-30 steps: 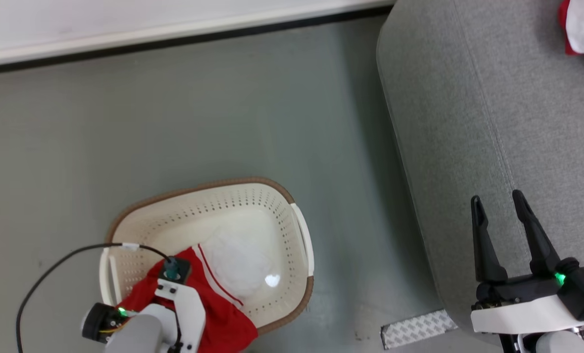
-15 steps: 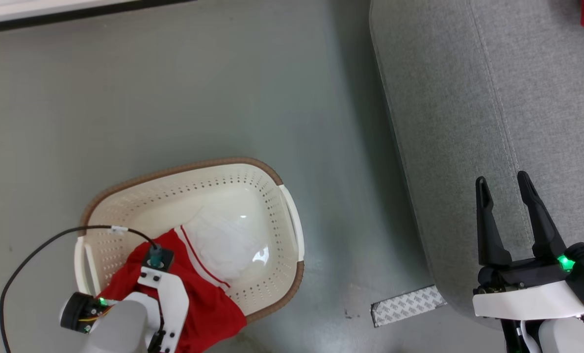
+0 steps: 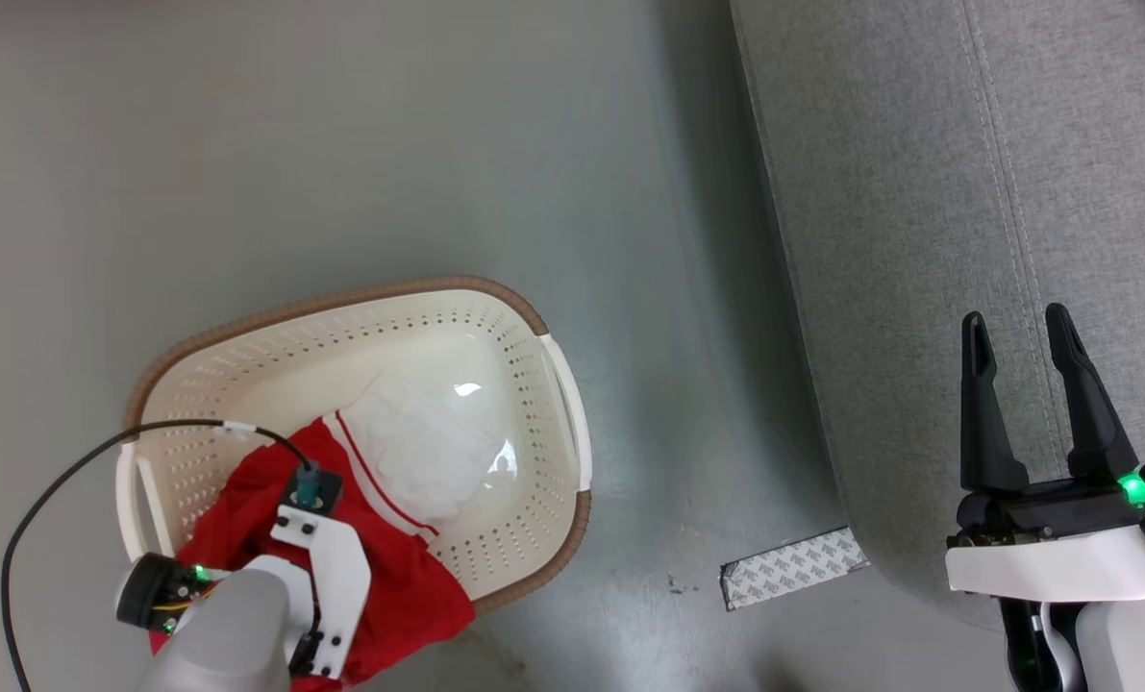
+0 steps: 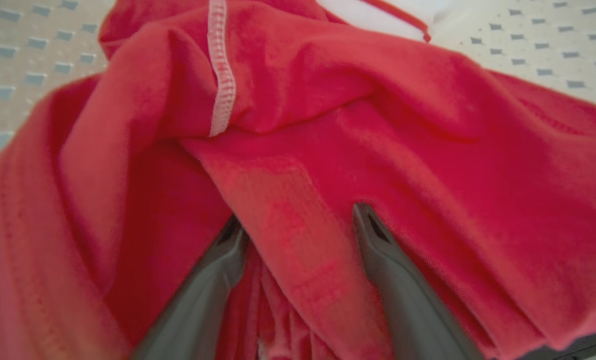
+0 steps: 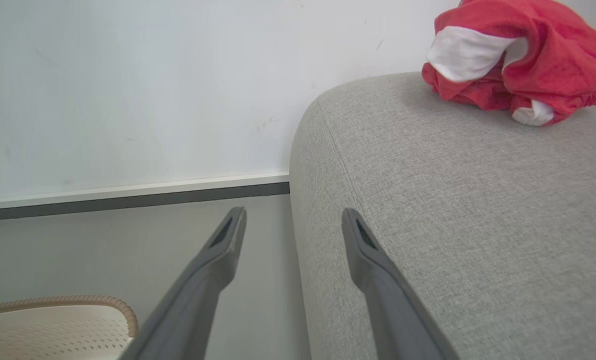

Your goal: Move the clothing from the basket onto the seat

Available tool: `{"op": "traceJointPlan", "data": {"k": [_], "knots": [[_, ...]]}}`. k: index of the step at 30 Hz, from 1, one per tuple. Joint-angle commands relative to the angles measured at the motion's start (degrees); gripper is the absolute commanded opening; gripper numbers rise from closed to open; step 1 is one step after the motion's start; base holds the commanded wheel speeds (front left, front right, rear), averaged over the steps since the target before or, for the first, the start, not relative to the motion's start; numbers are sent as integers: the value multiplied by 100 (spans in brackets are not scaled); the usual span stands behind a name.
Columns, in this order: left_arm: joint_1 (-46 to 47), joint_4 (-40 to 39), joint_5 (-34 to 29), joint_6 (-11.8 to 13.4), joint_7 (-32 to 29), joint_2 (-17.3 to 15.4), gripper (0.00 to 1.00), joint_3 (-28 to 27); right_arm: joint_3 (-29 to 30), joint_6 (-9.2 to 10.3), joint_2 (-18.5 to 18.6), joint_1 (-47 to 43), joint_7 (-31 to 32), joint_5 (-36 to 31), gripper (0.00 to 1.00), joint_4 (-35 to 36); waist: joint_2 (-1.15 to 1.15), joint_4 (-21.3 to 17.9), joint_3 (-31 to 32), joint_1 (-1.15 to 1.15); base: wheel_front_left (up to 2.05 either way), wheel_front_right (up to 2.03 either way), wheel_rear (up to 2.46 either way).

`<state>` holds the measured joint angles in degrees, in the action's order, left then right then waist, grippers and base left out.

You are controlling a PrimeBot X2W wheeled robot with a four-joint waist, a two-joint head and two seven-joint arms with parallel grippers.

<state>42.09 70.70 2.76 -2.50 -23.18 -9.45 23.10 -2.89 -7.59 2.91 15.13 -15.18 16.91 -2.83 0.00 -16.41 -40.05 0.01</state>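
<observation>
Red clothing (image 4: 378, 100) in basket (image 3: 495, 332) | left end effector (image 4: 298, 215) wide, astride fold | right end effector (image 3: 1013, 317) wide near seat (image 3: 918, 192)

Bright even light; basket (image 3: 341, 336) glare; near fabric (image 4: 428, 150) blurred.

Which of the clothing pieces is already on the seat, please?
The bunched red garment with white panels, on the grey seat; the other red garment and the white mesh piece are in the basket.

Bare grey floor (image 3: 687, 288) open between oval cream perforated basket (image 3: 409, 317) and large grey woven sofa (image 3: 918, 240). Sofa top free except crumpled red-and-white garment (image 5: 518, 60) at far end.
</observation>
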Motion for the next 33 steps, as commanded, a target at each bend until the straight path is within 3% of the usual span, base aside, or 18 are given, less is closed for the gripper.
{"op": "traceJointPlan", "data": {"k": [1, 4, 5, 14, 26, 33], "knots": [[57, 33, 38, -7, -26, -3, 93, 20, 42, 19, -2, 64, 4, 25, 100, 16, 0, 5, -16, -1, 0, 0, 0], [48, 33, 63, -60, -2, 30, 7, 50, 72, 19, -1, 99, 5, 6, 100, -8, 0, 10, -10, -1, 0, 0, 0], [41, 27, 84, -92, 17, 60, 0, 58, 84, 19, -1, 102, 4, -9, 100, -20, 0, 17, 12, -1, 0, 0, 0], [-157, -152, 455, -266, 695, 252, 0, -96, 145, 19, -1, -126, 5, -176, 100, -147, 0, 128, 619, -1, 0, 0, 0], [-835, -708, 1142, -349, 2377, 529, 0, -420, 410, 19, 0, -814, 5, -590, 100, -335, 0, 562, 2291, -1, 0, 0, 0], [-1413, -1326, 1430, -389, 3052, 615, 0, -417, 492, 19, 0, -1243, 5, -813, 100, -396, 0, 854, 3244, -1, 0, 0, 0]]}}
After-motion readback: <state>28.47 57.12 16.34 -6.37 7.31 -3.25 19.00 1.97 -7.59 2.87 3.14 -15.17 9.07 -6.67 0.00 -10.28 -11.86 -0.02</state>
